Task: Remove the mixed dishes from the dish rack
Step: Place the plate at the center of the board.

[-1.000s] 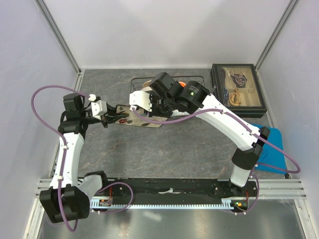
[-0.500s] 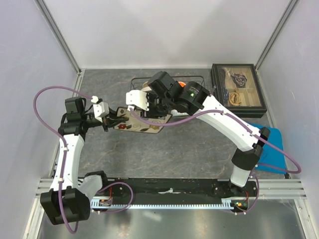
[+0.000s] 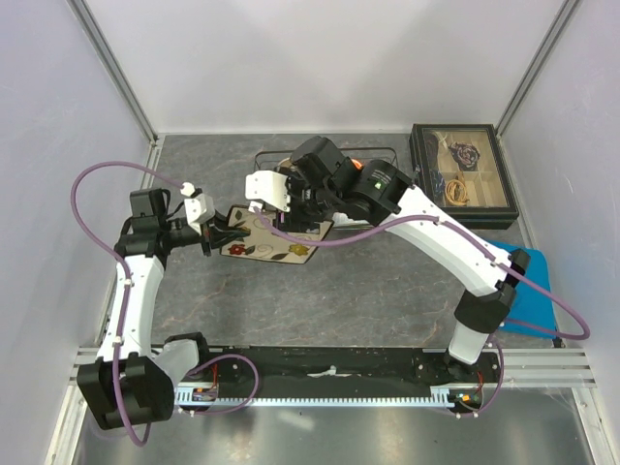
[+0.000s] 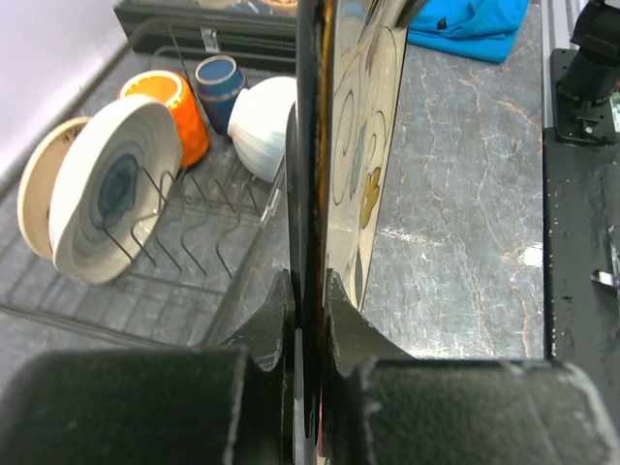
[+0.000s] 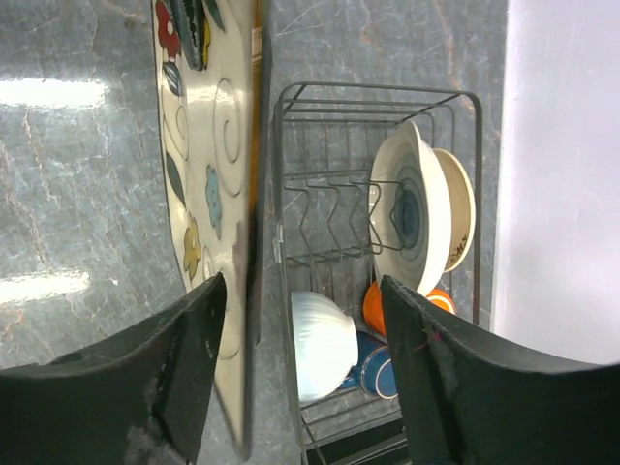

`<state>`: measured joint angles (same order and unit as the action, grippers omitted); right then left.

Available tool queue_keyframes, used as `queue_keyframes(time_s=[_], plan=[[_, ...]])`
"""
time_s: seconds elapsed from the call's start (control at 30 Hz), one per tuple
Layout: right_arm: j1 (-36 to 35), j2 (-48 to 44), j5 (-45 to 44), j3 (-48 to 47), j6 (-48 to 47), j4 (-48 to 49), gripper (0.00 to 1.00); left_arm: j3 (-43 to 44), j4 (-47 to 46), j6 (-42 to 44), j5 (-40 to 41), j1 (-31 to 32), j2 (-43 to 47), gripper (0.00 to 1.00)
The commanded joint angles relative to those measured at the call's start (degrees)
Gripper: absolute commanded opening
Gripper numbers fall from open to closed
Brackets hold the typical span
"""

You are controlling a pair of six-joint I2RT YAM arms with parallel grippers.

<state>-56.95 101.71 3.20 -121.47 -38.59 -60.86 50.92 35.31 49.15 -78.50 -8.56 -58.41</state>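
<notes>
The square cream plate with a flower pattern (image 3: 276,239) hangs just in front of the dish rack (image 3: 383,155), out of its slots. My left gripper (image 4: 308,291) is shut on the plate's left edge, seen edge-on in the left wrist view. My right gripper (image 5: 305,358) stands open, its fingers straddling the plate's far edge (image 5: 208,194) and the rack's front wire without touching either. In the rack (image 5: 378,107) stand a round pale plate (image 5: 412,218) and a cream bowl (image 5: 457,208) behind it, with a white bowl (image 5: 325,344), an orange cup (image 5: 371,305) and a dark blue mug (image 5: 380,366).
A black glass-lidded box of trinkets (image 3: 463,181) stands right of the rack at the back. A blue cloth (image 3: 528,281) lies by the right arm's base. Pale walls close in the grey tabletop (image 3: 378,281) on three sides.
My right gripper has opened and let go of the flowered plate. The left gripper keeps the plate, which has swung to show more of its face.
</notes>
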Motion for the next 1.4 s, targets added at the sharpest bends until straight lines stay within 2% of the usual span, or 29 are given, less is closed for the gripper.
queue_keyframes(time_s=[0.0, 0.07, 0.23, 0.37, 0.83, 1.13, 1.37], plan=[[-0.1, -5.7, -1.3, 3.8, 0.4, 3.6, 0.75, 6.5, -2.2, -4.8, -5.3, -0.6, -0.8, 0.02], [-0.1, -7.3, -1.9, 6.1, 0.7, 4.5, 0.75, 7.1, -3.1, -7.7, -3.8, -0.8, -1.0, 0.02], [-0.1, -10.9, -2.8, 10.9, 1.7, 5.9, 0.76, 6.9, -12.4, -16.8, 1.8, -1.1, -0.6, 0.02], [-0.1, -13.0, -4.8, 15.6, 2.2, 8.1, 0.82, 6.9, -18.2, -24.2, 4.2, -1.5, -0.3, 0.02], [-0.1, -19.4, -8.1, 24.3, 4.0, 12.5, 0.91, 8.8, -21.7, -29.5, 10.1, -2.0, -2.0, 0.02], [-0.1, -21.1, -9.1, 26.7, 4.2, 13.2, 0.93, 12.9, -21.9, -33.5, 12.1, -4.3, -6.4, 0.02], [0.0, -21.5, -9.3, 28.8, 4.4, 13.9, 0.93, 12.4, -27.0, -39.6, 14.5, -7.3, -7.9, 0.02]])
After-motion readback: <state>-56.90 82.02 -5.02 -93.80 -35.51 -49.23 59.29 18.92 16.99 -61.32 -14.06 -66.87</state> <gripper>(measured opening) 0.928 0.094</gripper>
